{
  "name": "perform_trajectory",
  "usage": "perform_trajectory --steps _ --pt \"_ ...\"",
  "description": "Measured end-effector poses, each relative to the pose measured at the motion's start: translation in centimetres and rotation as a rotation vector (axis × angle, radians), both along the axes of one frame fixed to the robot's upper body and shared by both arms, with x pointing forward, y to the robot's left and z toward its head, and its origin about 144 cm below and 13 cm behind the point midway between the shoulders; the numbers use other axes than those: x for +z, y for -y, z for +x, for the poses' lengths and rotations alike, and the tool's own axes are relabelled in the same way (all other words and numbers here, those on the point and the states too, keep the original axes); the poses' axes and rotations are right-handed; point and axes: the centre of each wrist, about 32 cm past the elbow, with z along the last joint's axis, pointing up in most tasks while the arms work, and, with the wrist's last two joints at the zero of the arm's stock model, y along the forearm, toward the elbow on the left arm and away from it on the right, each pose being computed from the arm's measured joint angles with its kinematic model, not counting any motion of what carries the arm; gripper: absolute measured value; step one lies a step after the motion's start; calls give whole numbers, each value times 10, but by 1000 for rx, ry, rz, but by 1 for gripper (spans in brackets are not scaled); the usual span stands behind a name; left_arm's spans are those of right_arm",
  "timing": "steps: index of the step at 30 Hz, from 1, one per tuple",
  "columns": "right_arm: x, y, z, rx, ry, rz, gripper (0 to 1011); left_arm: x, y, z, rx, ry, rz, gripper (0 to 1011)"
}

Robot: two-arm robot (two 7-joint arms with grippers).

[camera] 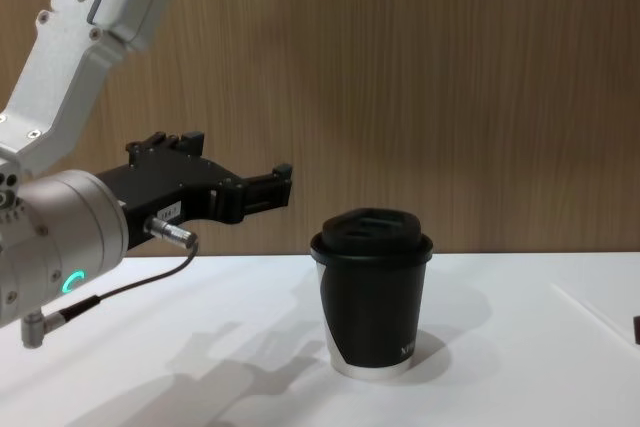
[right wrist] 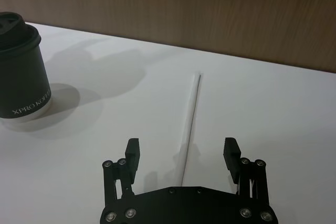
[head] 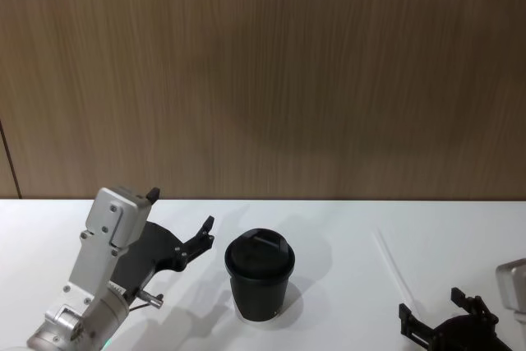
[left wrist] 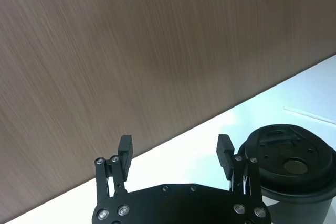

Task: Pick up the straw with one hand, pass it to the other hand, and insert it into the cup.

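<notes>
On the left side of the white table (head: 345,228), the left gripper (head: 179,210) hung above the surface on its silver wrist, where a green ring light (camera: 68,282) glowed and a thin dark cable (camera: 120,292) hung down. Its jaws were released and stood wide apart, gripping nothing. They pointed forward and to the right, toward the wooden wall (head: 263,71).

Just to the right of these jaws, and lower than their tips, the cup (head: 260,277) stood upright on the table. It was black, with a black domed lid and small white print near its pale bottom rim. From the left wrist, the cup appeared close beside one fingertip, but it was not between the jaws and they did not touch it.

Further right, well apart from the cup, the straw (right wrist: 190,119) lay flat on the table. It was thin and white, and it ran straight away ahead of the right gripper (right wrist: 181,148). From the right wrist, its near end lay in the gap between the two open fingers. The jaws of this gripper were also released and had not closed on the straw. I could not tell if the fingertips touched the table.
</notes>
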Motion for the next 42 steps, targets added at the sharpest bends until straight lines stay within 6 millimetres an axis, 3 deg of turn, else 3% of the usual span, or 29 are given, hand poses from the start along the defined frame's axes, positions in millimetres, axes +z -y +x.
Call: perform_trajectory --steps 42 --pt "4 11 30 4 -173 69 1001 0 0 0 0 0 0 1003"
